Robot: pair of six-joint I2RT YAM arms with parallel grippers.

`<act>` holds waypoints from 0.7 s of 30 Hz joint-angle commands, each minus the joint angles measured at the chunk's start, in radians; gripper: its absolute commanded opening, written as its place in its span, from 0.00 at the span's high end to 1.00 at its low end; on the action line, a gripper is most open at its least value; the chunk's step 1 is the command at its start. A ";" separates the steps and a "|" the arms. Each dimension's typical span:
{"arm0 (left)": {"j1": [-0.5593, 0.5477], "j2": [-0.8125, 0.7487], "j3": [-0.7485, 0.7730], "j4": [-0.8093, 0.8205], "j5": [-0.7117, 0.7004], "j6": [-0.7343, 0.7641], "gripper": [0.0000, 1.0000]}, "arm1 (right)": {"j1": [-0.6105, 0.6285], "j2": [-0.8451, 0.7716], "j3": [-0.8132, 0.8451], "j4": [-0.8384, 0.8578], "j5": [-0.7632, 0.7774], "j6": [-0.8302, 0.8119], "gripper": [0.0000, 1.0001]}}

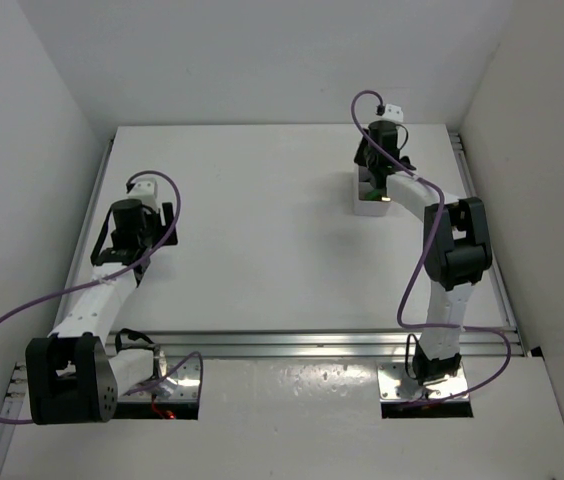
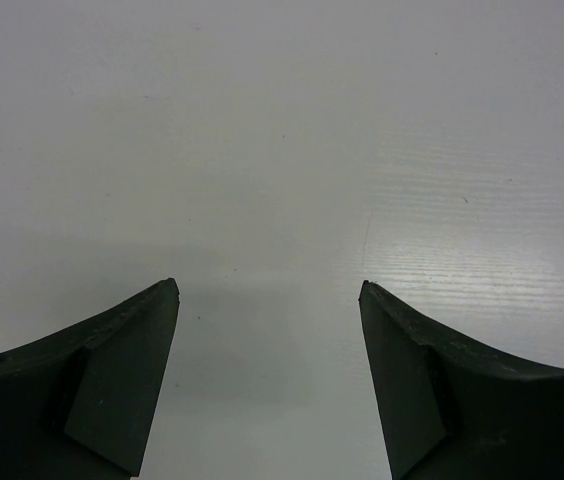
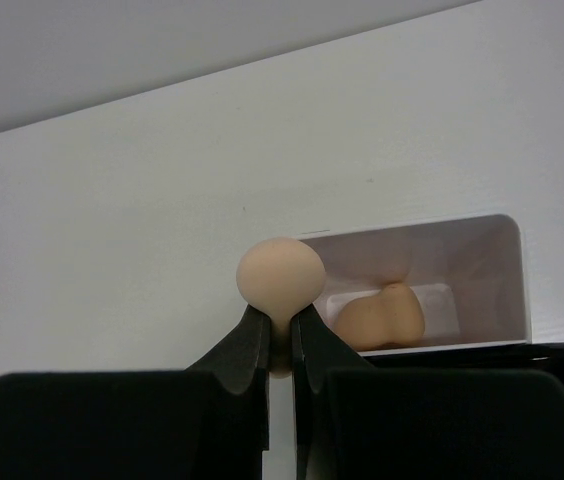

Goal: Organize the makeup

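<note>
White tabletop (image 1: 262, 230) backs the scene as the right gripper (image 3: 280, 318) pinches a peach sponge (image 3: 280, 270) by its narrow end near the white box (image 3: 510, 270) holding a second sponge (image 3: 382, 320), while the left gripper (image 2: 268, 286) hangs wide open.

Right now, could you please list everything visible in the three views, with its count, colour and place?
held sponge: one, peach, pinched in the right gripper, above the table
second sponge: one, peach, lying inside the box
box: one, white, far right part of the table, below the right gripper
table: one, white, under everything
cables: two, purple, one along each arm
left gripper: one, black, open, holds nothing, over the table's left side
right gripper: one, black, shut on the held sponge, beside the box
</note>
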 commanded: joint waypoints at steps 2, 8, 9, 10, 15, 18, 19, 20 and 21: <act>0.011 -0.004 -0.009 0.041 0.012 0.008 0.21 | -0.008 -0.022 0.036 0.025 -0.051 0.016 1.00; 0.011 -0.013 -0.009 0.041 0.012 0.008 0.21 | -0.008 -0.036 0.048 0.053 -0.031 -0.013 1.00; 0.011 -0.013 -0.009 0.041 0.012 0.008 0.21 | -0.011 -0.042 0.043 0.057 -0.022 -0.015 1.00; 0.011 -0.013 -0.009 0.041 0.012 0.008 0.21 | -0.012 -0.048 0.040 0.066 0.007 -0.017 1.00; 0.011 -0.013 -0.009 0.032 0.012 0.008 0.21 | -0.011 -0.096 -0.029 0.103 0.102 -0.033 1.00; 0.011 -0.013 -0.019 0.032 0.012 0.008 0.21 | -0.014 -0.097 -0.052 0.105 0.151 -0.035 1.00; 0.011 -0.013 -0.019 0.032 0.012 0.008 0.21 | -0.014 -0.096 -0.052 0.105 0.158 -0.036 1.00; 0.011 -0.013 -0.019 0.032 0.012 0.008 0.21 | -0.012 -0.087 -0.046 0.105 0.164 -0.043 1.00; 0.011 -0.013 -0.019 0.032 0.012 0.008 0.21 | -0.018 -0.081 -0.040 0.097 0.167 -0.046 1.00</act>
